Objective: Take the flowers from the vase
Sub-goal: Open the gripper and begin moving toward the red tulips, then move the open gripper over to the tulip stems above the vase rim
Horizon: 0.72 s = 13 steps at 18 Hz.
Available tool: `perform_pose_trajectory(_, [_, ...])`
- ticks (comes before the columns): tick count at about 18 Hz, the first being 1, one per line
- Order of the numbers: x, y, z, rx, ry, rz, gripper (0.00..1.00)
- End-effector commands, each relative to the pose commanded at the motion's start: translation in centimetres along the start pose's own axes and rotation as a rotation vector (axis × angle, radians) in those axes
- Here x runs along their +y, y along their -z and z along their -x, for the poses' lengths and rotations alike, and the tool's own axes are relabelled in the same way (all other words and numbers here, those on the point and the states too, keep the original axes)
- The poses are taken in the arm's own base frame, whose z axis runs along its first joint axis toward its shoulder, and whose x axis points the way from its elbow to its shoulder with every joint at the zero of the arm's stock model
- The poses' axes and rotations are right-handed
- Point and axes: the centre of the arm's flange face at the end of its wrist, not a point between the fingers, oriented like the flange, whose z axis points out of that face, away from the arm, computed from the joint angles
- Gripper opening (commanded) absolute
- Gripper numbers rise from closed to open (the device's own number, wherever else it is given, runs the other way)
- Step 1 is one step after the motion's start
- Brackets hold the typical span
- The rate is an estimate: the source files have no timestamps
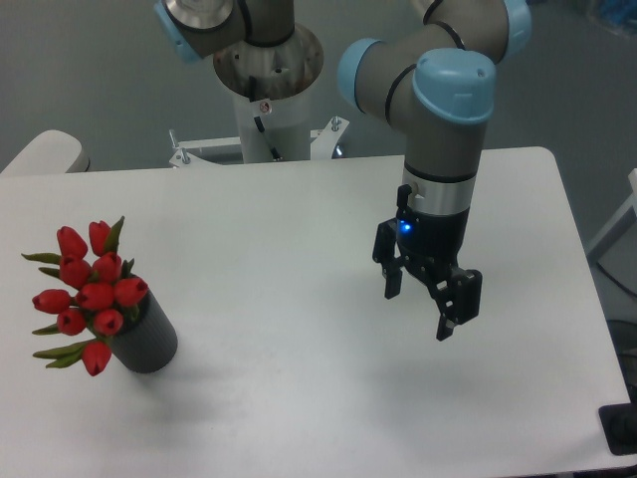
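End effector (419,309) released, empty, above white bench (299,219). Flowers (88,294) sit in vase (147,339), well apart, far left.

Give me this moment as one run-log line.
phase: approach | claw: open, empty, above the table right of centre | flowers: in vase, untouched, far left | contact: none
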Motion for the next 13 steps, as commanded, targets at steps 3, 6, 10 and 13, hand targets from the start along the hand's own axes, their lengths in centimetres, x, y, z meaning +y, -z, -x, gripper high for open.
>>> perform_pose_trajectory(3, [-2.0,-0.4,-0.9,0.02,0.111,-0.08,1.0])
perform_pose_trajectory(6, [-3.6,-0.8,-1.8,0.047,0.197,-0.119,1.0])
perform_pose_trajectory(10, [-6.4,-1.4,-4.5,0.094,0.32,-0.128,1.0])
perform_pose_trajectory(13, [-7.1,-2.2,-7.5,0.165,0.336,-0.186,1.0])
